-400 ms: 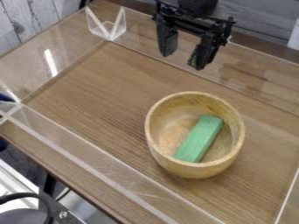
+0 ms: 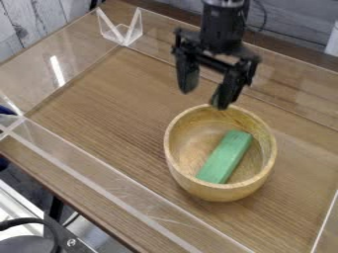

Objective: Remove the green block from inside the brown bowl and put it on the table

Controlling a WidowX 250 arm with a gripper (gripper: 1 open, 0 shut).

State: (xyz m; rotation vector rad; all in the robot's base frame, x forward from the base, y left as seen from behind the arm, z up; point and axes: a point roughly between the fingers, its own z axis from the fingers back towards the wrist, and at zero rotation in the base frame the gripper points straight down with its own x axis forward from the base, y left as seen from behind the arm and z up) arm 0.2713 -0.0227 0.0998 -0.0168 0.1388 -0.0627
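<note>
Broadly, the table [image 2: 99,109] fills the frame, a brown wood-grain top fenced by clear acrylic walls [image 2: 79,173] along its edges, with plenty of bare surface to the left and centre where something could be set down. Next in size is the brown bowl [image 2: 187,166], sitting in the lower right of the frame, upright and resting flat on the wood. Above it, in the upper right, hangs the gripper [image 2: 208,83], pointing down with its two dark fingers spread wide and nothing between them.

Compared with a moment ago, the gripper has dropped almost straight down in the frame: it was up against the top edge, well clear of the bowl, and now its fingertips hang just above the bowl's far rim. The bowl and its contents have not moved at all.

Smallest is the green block [image 2: 226,156], lying slantwise inside the bowl, its upper end toward the right and its lower end toward the bowl's front rim, apart from the gripper.

That descent reads as the approach stage: the arm appears to be lining up over the bowl, but no grasp has begun. The fingers would probably need to come further toward the lower right to straddle the block across its narrow width.
</note>
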